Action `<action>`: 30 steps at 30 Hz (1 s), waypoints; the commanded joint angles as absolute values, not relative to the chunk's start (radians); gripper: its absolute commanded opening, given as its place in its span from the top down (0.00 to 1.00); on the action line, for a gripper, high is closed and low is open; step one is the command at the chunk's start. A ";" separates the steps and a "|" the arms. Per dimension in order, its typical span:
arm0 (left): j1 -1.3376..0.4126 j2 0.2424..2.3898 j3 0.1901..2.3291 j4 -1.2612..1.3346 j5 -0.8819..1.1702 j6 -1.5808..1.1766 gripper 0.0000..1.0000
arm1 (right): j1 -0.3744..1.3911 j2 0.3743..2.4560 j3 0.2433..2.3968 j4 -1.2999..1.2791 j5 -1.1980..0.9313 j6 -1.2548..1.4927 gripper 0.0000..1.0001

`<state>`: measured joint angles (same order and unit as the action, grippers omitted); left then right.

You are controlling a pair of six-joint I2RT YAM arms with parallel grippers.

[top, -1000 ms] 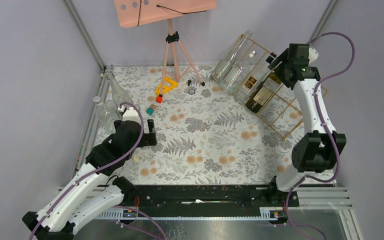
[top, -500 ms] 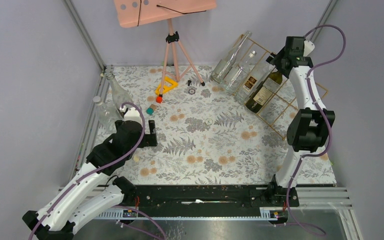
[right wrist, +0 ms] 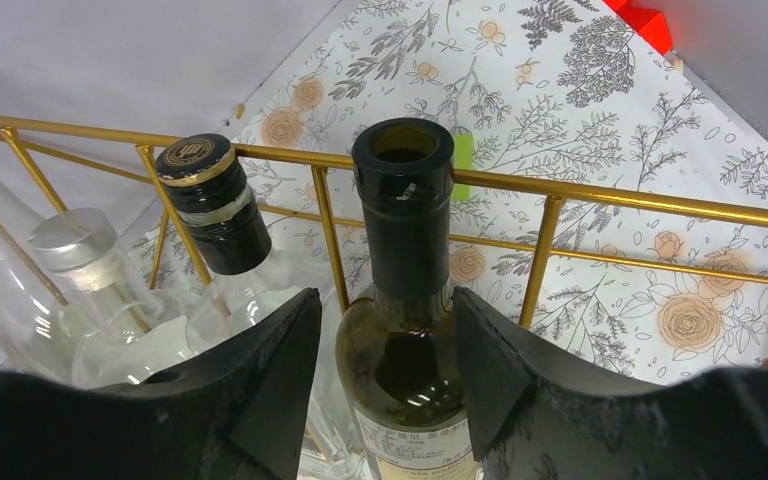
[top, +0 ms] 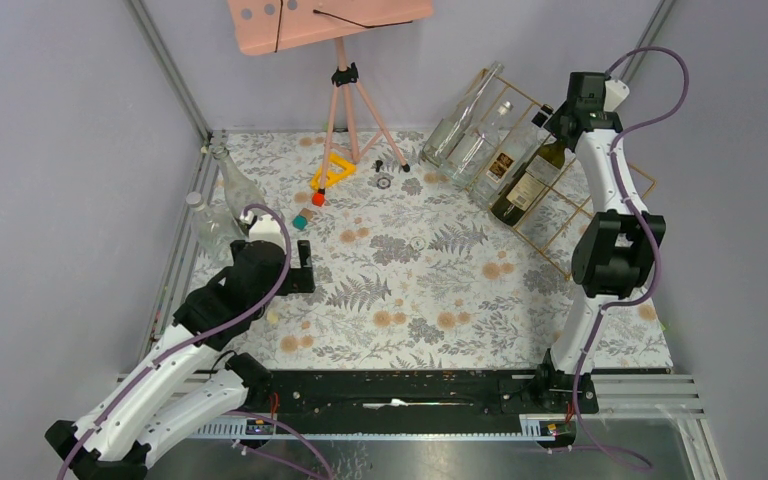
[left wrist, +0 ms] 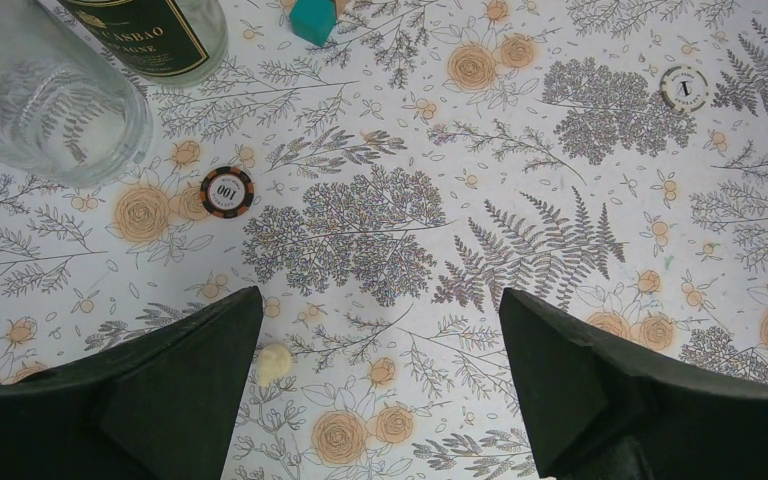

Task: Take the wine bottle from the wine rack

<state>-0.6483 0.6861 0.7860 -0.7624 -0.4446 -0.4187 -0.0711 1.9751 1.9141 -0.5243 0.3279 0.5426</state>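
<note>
With right tool (right wrist: pixel 387 300) astride wine bottle (right wrist: pixel 405 200) neck, grasp impossible to confirm: squeeze squarely under the lip, then pull along wine rack (right wrist: pixel 610 192) slant. Leave left tool (left wrist: pixel 380 293) parked, released.

The wine rack (right wrist: pixel 600 193) is thin metal wire with a shiny gold finish. The wine bottle (right wrist: pixel 405 340) is glossy dark green glass, its neck wrapped in matt black foil. The neighbouring bottles (right wrist: pixel 90 300) are clear glass. The right end effector (right wrist: pixel 385 315) looks like matt black plastic. The desk (left wrist: pixel 380 220) has a matt, floral-printed covering.
</note>
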 commanded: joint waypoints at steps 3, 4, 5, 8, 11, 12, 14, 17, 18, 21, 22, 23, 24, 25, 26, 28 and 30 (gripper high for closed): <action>-0.652 0.690 0.787 -0.732 -0.442 -0.409 0.01 | -0.074 1.994 1.956 -0.496 0.369 0.521 0.43; -0.652 0.692 0.787 -0.732 -0.440 -0.408 0.01 | -0.074 1.997 1.957 -0.496 0.370 0.521 0.43; -0.652 0.694 0.788 -0.732 -0.442 -0.408 0.01 | -0.075 1.999 1.955 -0.496 0.370 0.523 0.43; -0.651 0.701 0.788 -0.733 -0.441 -0.408 0.01 | -0.077 2.008 1.951 -0.495 0.367 0.525 0.45; -0.652 0.703 0.789 -0.733 -0.442 -0.408 0.01 | -0.079 2.014 1.948 -0.492 0.369 0.523 0.47; -0.652 0.703 0.789 -0.735 -0.441 -0.408 0.01 | -0.081 2.015 1.945 -0.490 0.370 0.523 0.48; -0.652 0.705 0.788 -0.735 -0.441 -0.407 0.01 | -0.084 2.016 1.937 -0.488 0.375 0.523 0.49; -0.652 0.708 0.788 -0.735 -0.441 -0.407 0.01 | -0.089 2.018 1.931 -0.489 0.378 0.519 0.51; -0.652 0.708 0.789 -0.735 -0.442 -0.407 0.01 | -0.090 2.017 1.930 -0.489 0.382 0.519 0.51; -0.652 0.706 0.789 -0.734 -0.441 -0.408 0.01 | -0.093 2.014 1.920 -0.473 0.382 0.512 0.53; -0.652 0.707 0.789 -0.734 -0.442 -0.408 0.01 | -0.094 2.012 1.915 -0.467 0.383 0.510 0.54; -0.652 0.707 0.788 -0.734 -0.442 -0.407 0.01 | -0.094 2.011 1.912 -0.464 0.383 0.508 0.54; -0.652 0.707 0.788 -0.734 -0.441 -0.408 0.01 | -0.095 2.012 1.910 -0.462 0.383 0.508 0.54; -0.652 0.709 0.789 -0.735 -0.442 -0.408 0.01 | -0.095 2.014 1.908 -0.459 0.380 0.505 0.55; -0.652 0.708 0.789 -0.735 -0.442 -0.408 0.01 | -0.096 2.016 1.907 -0.457 0.376 0.504 0.55; -0.653 0.710 0.789 -0.734 -0.442 -0.407 0.01 | -0.097 2.021 1.910 -0.451 0.364 0.500 0.55; -0.652 0.712 0.789 -0.734 -0.441 -0.407 0.01 | -0.098 2.027 1.912 -0.450 0.360 0.499 0.54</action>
